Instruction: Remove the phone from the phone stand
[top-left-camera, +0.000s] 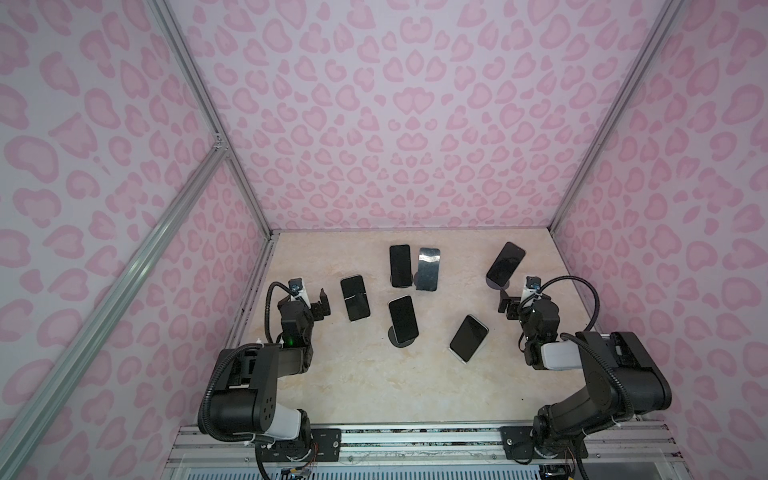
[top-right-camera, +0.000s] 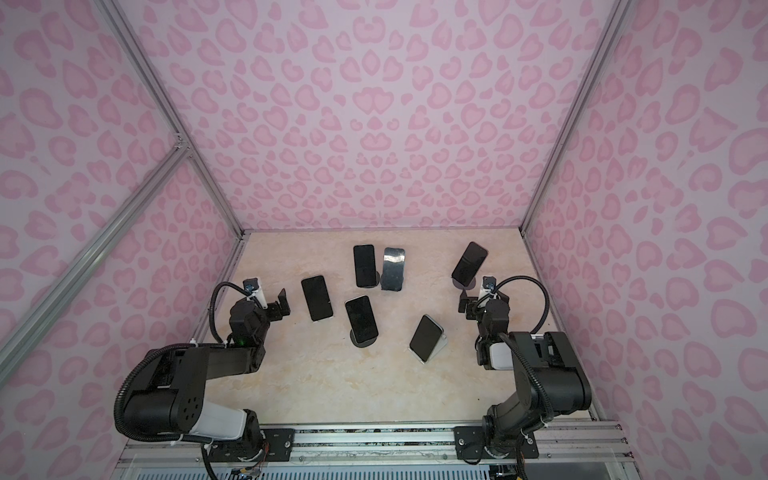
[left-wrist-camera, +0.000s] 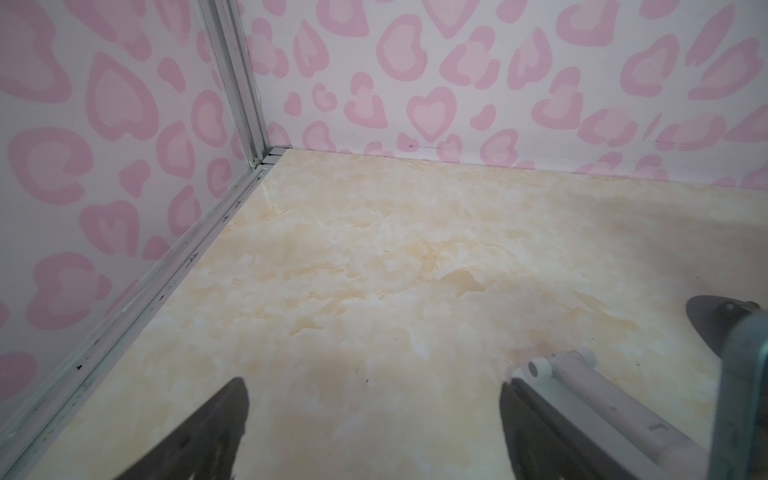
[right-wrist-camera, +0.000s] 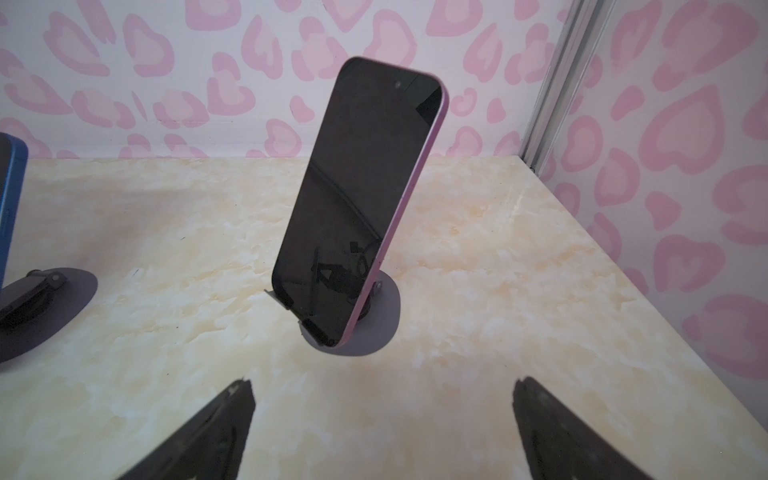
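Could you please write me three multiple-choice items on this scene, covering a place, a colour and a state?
1. Where on the table is the phone facing the right gripper? A far right; B front edge; C far left corner.
2. That phone's side edge is: A green; B pink; C yellow.
3. The right gripper is: A shut on the phone; B shut on a stand; C open and empty.
1 A: both top views show it far right. 2 B: the wrist view shows a pink rim. 3 C: its fingers stand spread, short of the phone.
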